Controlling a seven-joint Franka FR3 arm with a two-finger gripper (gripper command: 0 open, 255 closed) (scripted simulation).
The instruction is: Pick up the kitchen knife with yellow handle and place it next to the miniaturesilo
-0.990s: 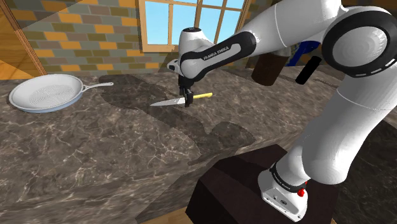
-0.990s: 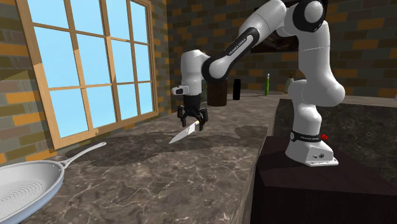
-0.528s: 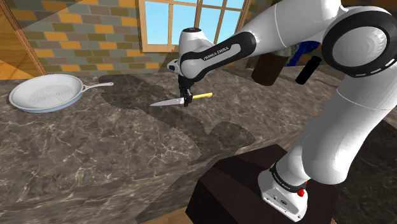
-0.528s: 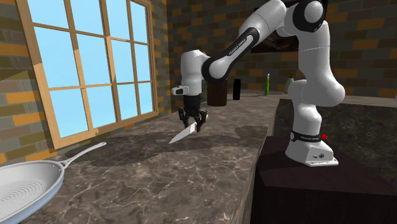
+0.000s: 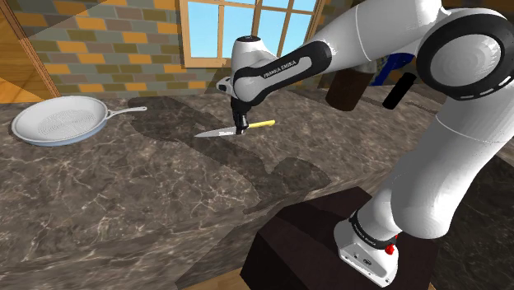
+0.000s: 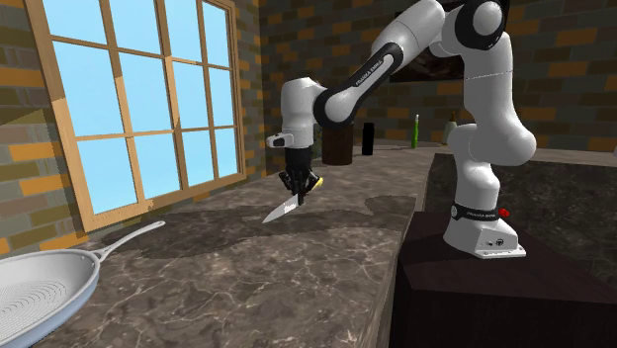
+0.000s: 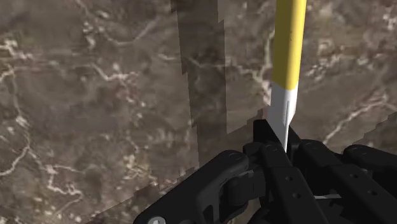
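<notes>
The kitchen knife lies on the dark marble counter [image 5: 148, 206], its steel blade [image 5: 216, 131] pointing to the shoulder view's left and its yellow handle [image 5: 264, 123] to the right. My black gripper [image 5: 240, 129] stands straight down over it, shut on the knife where blade meets handle. In the second exterior view the gripper [image 6: 294, 190] clasps the knife [image 6: 282, 209] low over the counter. In the wrist view the fingers [image 7: 270, 159] pinch the blade base [image 7: 282, 111] and the yellow handle [image 7: 289, 44] runs away from them. A dark brown squat thing [image 5: 348, 86], perhaps the silo, stands behind my arm.
A white frying pan [image 5: 59, 119] rests at the shoulder view's far left, also near the second exterior view's lower left corner [image 6: 40, 287]. A black bottle [image 6: 368, 138] and a green one [image 6: 416, 130] stand at the far end. A window [image 6: 148, 109] and brick wall run alongside the counter.
The fingers have come together from wide apart and now clasp the knife. The arm and the knife have stayed in place.
</notes>
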